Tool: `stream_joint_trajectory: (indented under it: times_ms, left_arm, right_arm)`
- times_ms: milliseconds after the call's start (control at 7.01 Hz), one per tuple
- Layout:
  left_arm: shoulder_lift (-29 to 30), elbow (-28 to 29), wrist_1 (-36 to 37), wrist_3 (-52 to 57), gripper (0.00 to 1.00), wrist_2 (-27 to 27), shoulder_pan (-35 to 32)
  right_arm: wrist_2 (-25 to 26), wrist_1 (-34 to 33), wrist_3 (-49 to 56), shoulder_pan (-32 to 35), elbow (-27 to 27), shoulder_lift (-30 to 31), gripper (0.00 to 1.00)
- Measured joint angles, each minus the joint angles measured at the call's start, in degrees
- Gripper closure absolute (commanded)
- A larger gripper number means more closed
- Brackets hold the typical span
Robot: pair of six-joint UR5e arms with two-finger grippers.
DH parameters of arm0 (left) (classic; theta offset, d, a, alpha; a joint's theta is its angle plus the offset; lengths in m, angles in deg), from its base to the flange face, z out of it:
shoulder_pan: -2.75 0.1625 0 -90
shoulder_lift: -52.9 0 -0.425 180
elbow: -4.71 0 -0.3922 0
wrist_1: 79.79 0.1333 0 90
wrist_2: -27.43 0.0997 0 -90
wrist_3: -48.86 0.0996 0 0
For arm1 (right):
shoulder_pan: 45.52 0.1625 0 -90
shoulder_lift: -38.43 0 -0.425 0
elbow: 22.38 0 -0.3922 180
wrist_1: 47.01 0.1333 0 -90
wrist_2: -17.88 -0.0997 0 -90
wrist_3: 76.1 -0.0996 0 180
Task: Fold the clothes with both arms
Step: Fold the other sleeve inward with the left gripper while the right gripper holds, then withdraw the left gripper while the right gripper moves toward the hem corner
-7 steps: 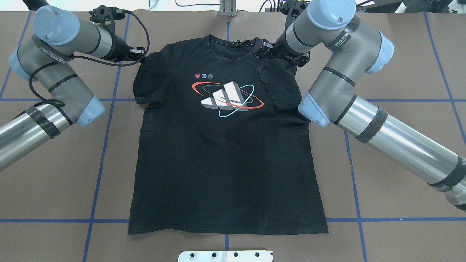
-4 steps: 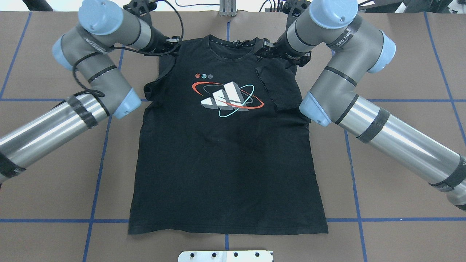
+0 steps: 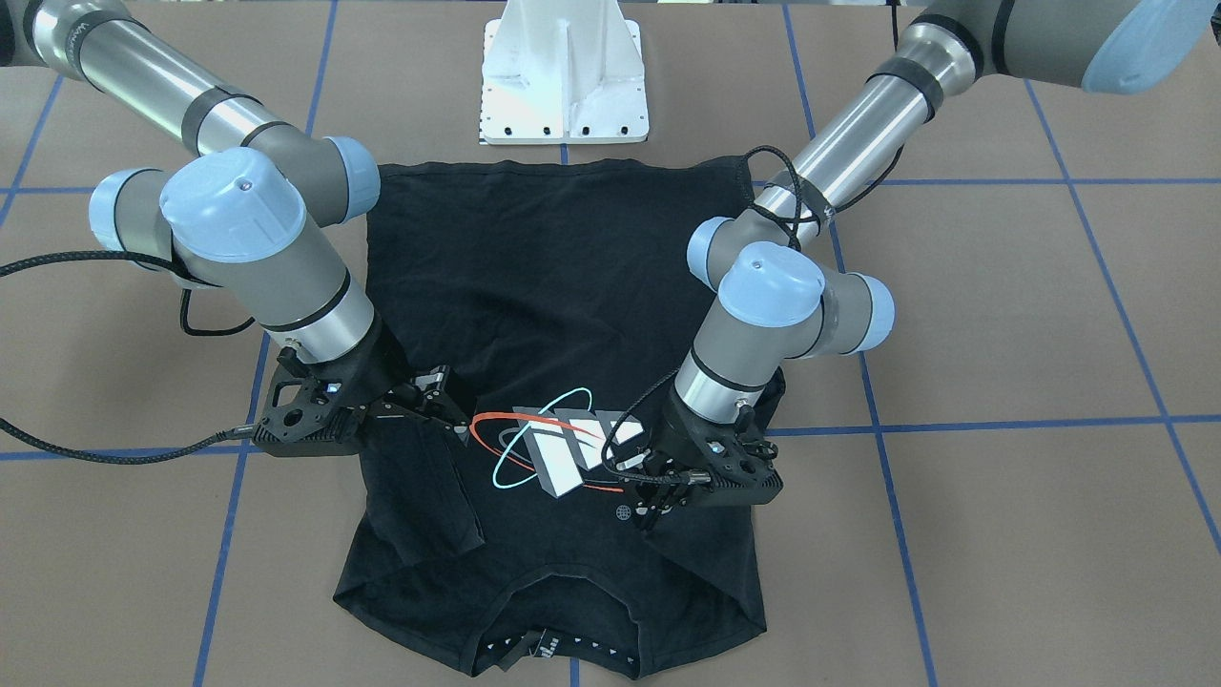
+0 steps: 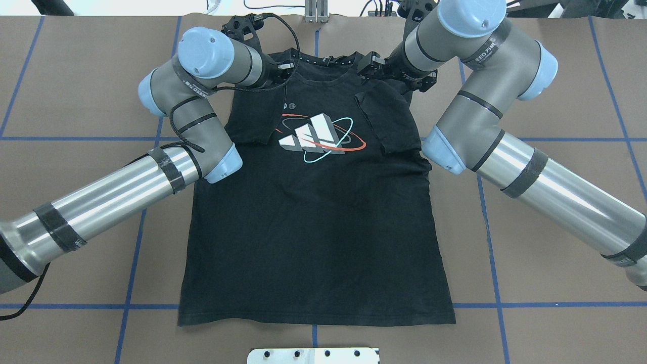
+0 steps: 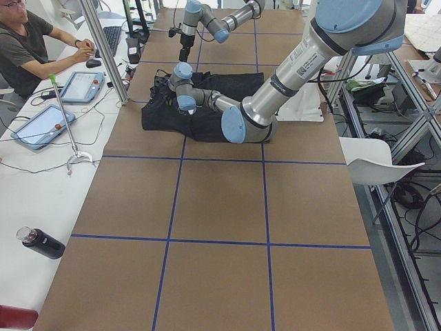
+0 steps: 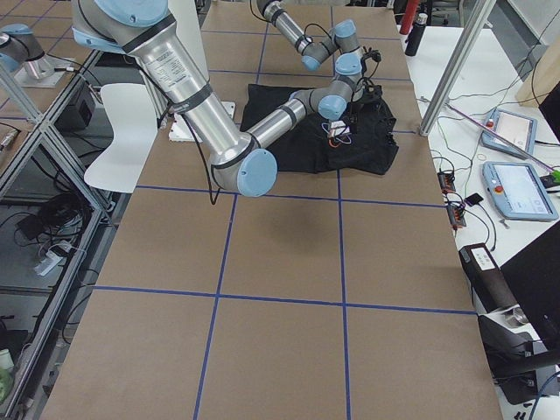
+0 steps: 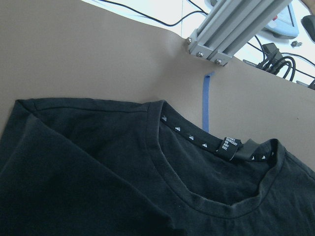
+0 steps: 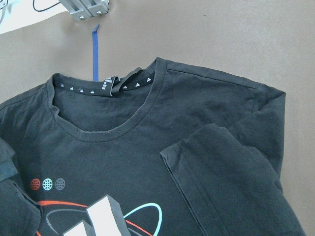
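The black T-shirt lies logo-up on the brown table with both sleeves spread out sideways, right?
No: both sleeves are folded in over the chest of the black T-shirt, which does lie logo-up on the brown table; the overhead view shows it.

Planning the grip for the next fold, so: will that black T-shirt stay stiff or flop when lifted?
Likely floppy: the T-shirt has both sleeves folded flat over its chest. Probably light too: it lies thin against the table.

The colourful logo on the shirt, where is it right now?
In the overhead view the logo sits on the chest of the black T-shirt, just below the collar, between its two folded-in sleeves.
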Motion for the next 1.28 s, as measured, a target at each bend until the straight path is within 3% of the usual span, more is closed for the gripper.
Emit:
stream_joint_trajectory:
  times_ms: [428, 571, 856, 1141, 1284]
  left_arm:
    - [-2.0, -4.4, -1.4, -0.1, 0.0, -1.4, -0.2]
    - [-6.1, -10.0, -1.5, 0.0, 0.0, -4.7, -0.3]
    - [-15.2, -22.4, 0.5, -0.1, 0.0, -12.5, -0.8]
    - [-23.2, -34.7, 7.6, 0.4, 0.0, -15.9, -1.2]
    - [-27.8, -39.6, 7.7, 0.8, 0.0, -16.3, -1.3]
  right_arm:
    - [-2.1, -0.3, -0.6, 0.2, -0.8, 0.6, 0.0]
    - [-4.4, -1.4, -1.2, 0.5, -4.5, 3.0, 0.0]
    - [-8.4, -7.9, -1.8, 0.8, -19.0, 12.4, 0.0]
    - [-11.5, -11.5, -2.2, 0.8, -29.4, 21.9, 0.0]
    - [-12.0, -9.4, -2.6, 0.5, -32.2, 27.5, 0.0]
